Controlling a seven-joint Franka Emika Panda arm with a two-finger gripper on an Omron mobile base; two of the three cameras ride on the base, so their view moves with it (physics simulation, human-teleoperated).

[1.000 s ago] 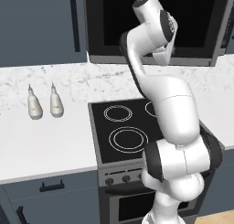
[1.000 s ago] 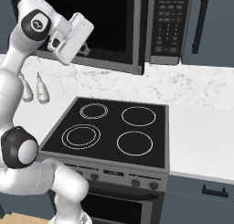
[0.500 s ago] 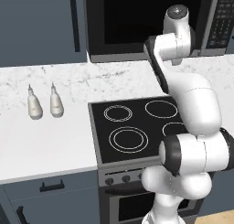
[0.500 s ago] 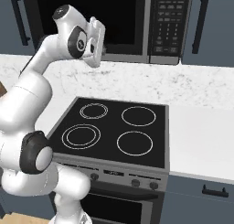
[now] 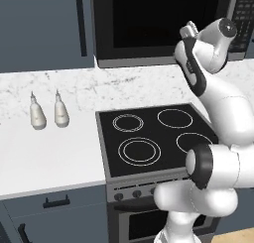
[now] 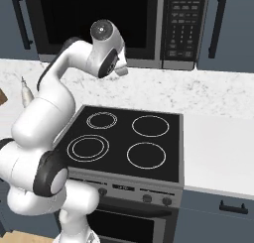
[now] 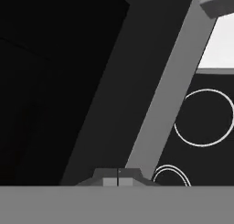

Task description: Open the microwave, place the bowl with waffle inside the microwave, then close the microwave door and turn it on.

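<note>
A black four-ring stovetop (image 5: 154, 138) sits centre frame, white marble counter (image 5: 44, 152) alongside. The shut microwave door (image 6: 94, 19) fills the top; the gripper (image 7: 118, 177) fingers meet together.

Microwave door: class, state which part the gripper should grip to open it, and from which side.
Take the right edge of the microwave door, beside the keypad strip, coming from the front. The door is shut and flat, with no handle that shows. The keypad on the right suggests it probably hinges on the left, so that edge should swing free.
</note>
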